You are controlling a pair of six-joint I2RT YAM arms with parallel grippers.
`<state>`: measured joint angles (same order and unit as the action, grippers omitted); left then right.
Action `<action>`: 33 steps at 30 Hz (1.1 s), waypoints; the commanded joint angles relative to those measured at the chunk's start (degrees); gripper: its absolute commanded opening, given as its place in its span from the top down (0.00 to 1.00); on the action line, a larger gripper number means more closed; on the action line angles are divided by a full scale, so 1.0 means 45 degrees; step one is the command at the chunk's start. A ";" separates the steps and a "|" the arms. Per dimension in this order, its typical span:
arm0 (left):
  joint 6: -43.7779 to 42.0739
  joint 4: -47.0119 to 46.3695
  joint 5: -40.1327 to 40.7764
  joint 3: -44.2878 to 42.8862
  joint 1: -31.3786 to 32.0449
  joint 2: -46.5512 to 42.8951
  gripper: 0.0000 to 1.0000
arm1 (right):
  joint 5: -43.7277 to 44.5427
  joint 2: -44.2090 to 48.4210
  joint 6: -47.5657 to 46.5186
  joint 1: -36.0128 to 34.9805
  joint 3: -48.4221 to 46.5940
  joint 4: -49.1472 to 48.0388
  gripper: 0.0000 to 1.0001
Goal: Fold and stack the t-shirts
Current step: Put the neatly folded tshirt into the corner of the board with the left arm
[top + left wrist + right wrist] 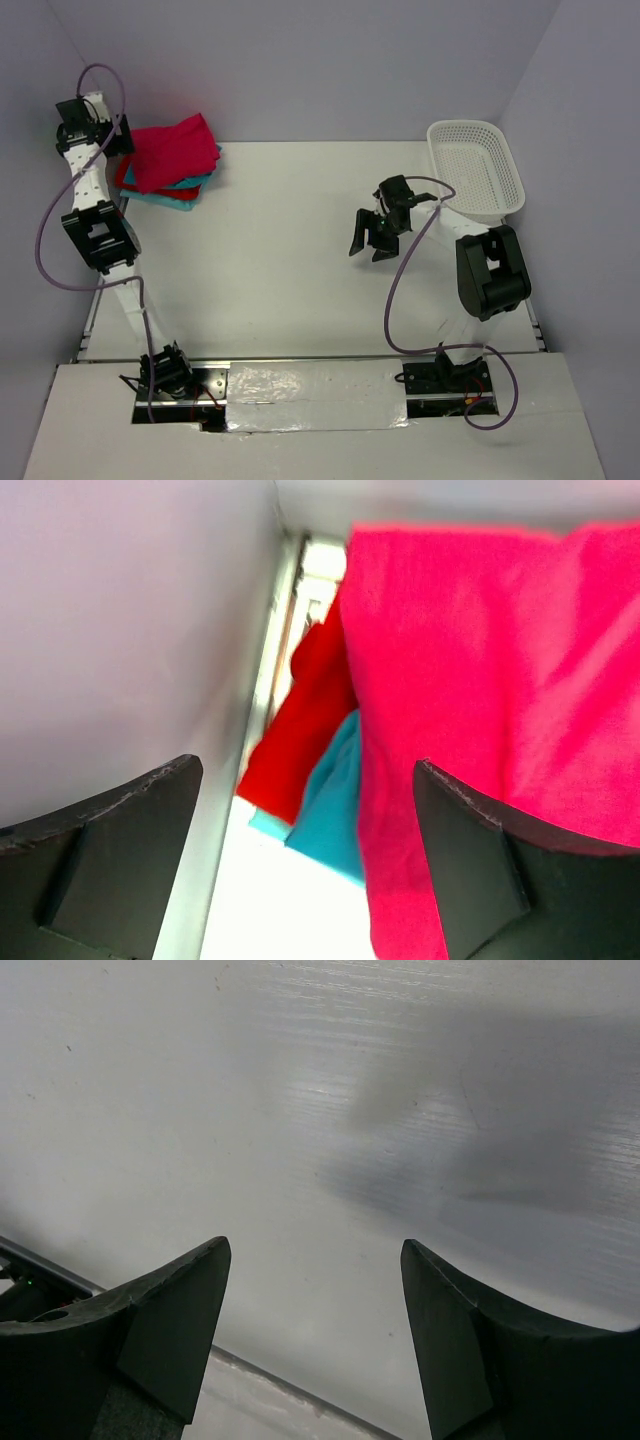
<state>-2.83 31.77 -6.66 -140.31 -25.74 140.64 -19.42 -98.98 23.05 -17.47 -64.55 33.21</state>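
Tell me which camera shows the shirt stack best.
Top external: the whole stack shows at the far left corner of the table, pink shirt on top, others peeking out beneath. Left wrist gives only a blurred close-up of part of it. Right wrist shows only table, no shirts.

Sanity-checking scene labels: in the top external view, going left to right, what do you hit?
left gripper → stack of t-shirts → right gripper → white mesh basket
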 commanded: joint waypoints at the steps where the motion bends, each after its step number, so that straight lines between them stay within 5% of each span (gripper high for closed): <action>1: 0.0860 -0.1142 -0.1114 -0.0187 -0.0003 -0.2108 0.01 | -0.0059 0.0549 -0.0102 0.0055 -0.0576 0.0276 0.23; 9: 0.1003 -0.0092 -0.2682 0.0479 0.0444 -0.3480 0.01 | 0.0135 0.1076 -0.0063 0.0075 -0.0382 0.0140 0.23; 13: -0.2392 0.2565 -0.1181 0.1584 0.2414 -0.4784 0.01 | 0.0331 0.1583 0.0034 0.0464 0.0067 0.0003 0.20; 16: -0.4246 0.3680 0.0518 0.4602 0.4245 -0.6731 0.01 | -0.0057 0.2598 0.0190 0.1128 0.1332 -0.0464 0.19; 21: -0.5755 0.5440 0.0328 1.0323 0.6652 -1.0052 0.01 | 0.0115 0.4162 -0.0334 0.2378 0.2372 0.0174 0.19; 27: -0.5815 0.3845 0.2059 1.7373 0.6950 -1.3685 0.01 | 0.0468 0.6055 -0.0786 0.2944 0.3523 0.0355 0.18; 33: -0.6365 0.2825 0.3547 2.2303 0.6853 -1.7494 0.01 | -0.0721 0.7814 -0.0708 0.3122 0.4734 -0.0054 0.18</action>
<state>-29.67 48.56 4.95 -45.91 5.30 68.77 -19.55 -67.11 20.71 -3.84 -44.82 34.44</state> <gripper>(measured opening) 0.994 0.816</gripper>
